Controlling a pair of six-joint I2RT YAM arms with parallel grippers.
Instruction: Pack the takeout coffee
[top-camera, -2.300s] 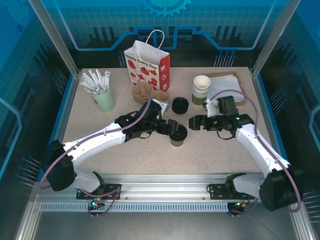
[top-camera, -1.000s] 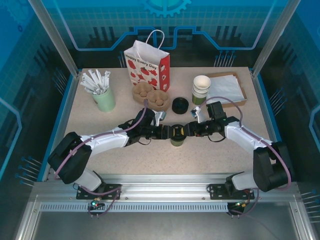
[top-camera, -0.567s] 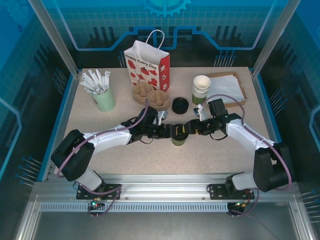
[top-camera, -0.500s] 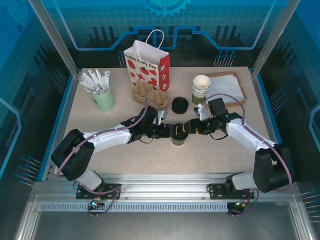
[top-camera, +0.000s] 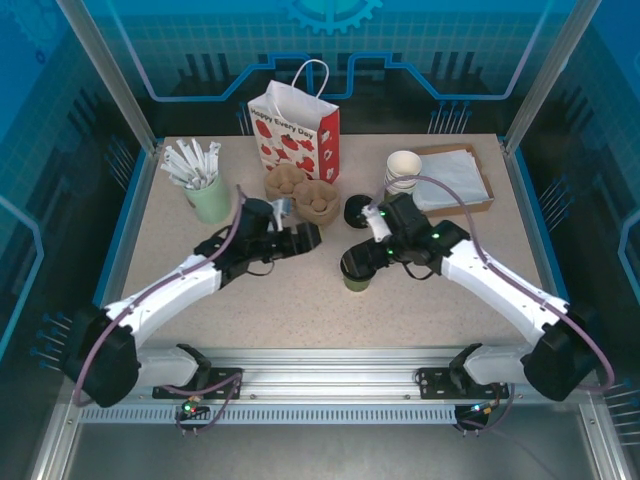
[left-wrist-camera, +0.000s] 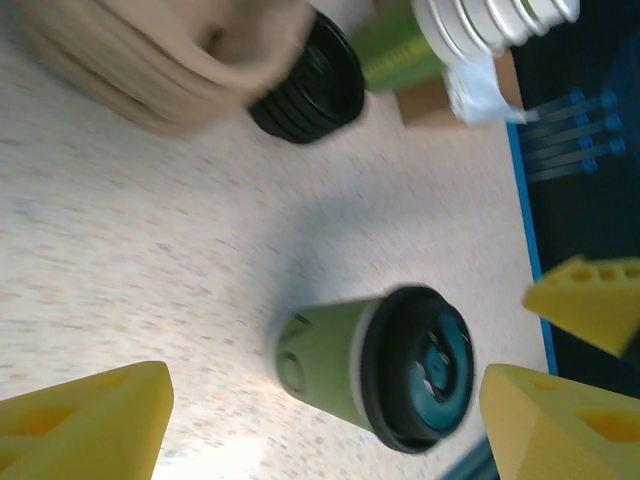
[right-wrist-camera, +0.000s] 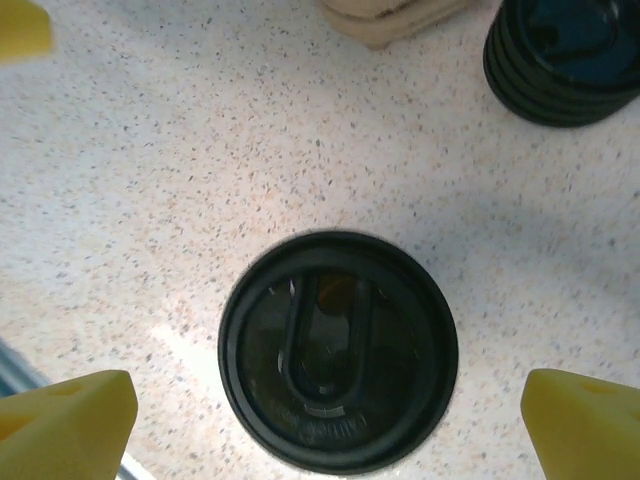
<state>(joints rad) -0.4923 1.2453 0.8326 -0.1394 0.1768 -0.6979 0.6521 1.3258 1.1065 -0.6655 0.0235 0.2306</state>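
Note:
The takeout coffee (top-camera: 352, 279), a small olive-green cup with a black lid, stands upright on the speckled table near the middle. My right gripper (top-camera: 360, 260) hovers straight above it. In the right wrist view the lid (right-wrist-camera: 338, 350) lies between the two yellow fingertips (right-wrist-camera: 585, 425), which stand wide apart and clear of it; the right gripper (right-wrist-camera: 325, 420) is open. My left gripper (top-camera: 303, 238) is off to the cup's left, open and holding nothing. The left wrist view shows the cup (left-wrist-camera: 340, 360) from the side, ahead of the left gripper (left-wrist-camera: 320, 430).
A squat black lid stack (top-camera: 359, 211) sits just behind the cup, with brown pulp carriers (top-camera: 300, 192) to its left. The red-and-white paper bag (top-camera: 295, 125) stands at the back. Unlidded green cups (top-camera: 402, 172) and a napkin tray (top-camera: 458, 180) are back right; a stirrer cup (top-camera: 209, 199) is back left.
Both grippers were open at the cup from either side; the right has opened wider. The left arm drew back to the left, and the right gripper swung round above the lid.

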